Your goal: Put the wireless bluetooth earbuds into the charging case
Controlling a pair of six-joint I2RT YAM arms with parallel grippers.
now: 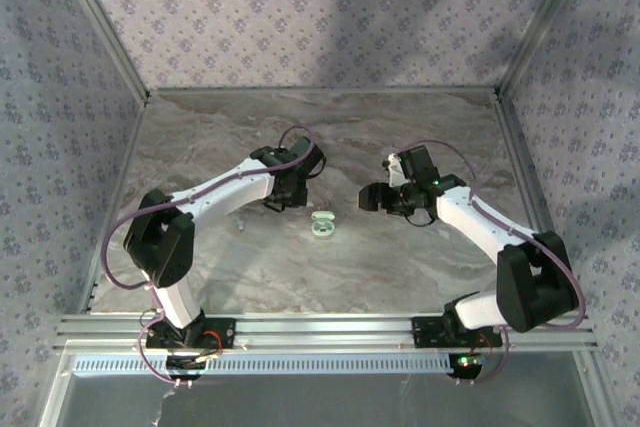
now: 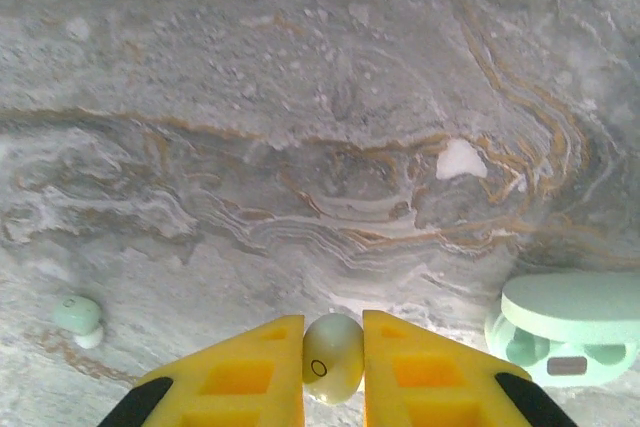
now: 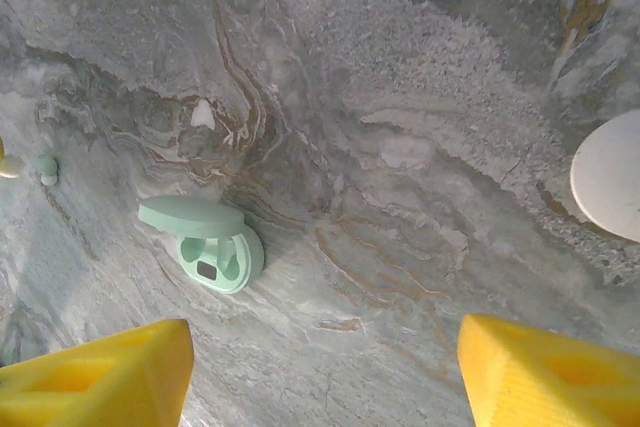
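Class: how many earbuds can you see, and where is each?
2. One earbud is pinched in the left gripper; the other earbud lies loose on the table, away from the open charging case.

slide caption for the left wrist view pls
Left end effector grips one earbud; a second earbud lies on the marble table at left, open mint charging case at right.

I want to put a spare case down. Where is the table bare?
Bare: the far half of the table behind the case, and the near strip between case and rail. Crowded: mid-table, where the case, a loose earbud, the left pincer and the right pincer sit close.
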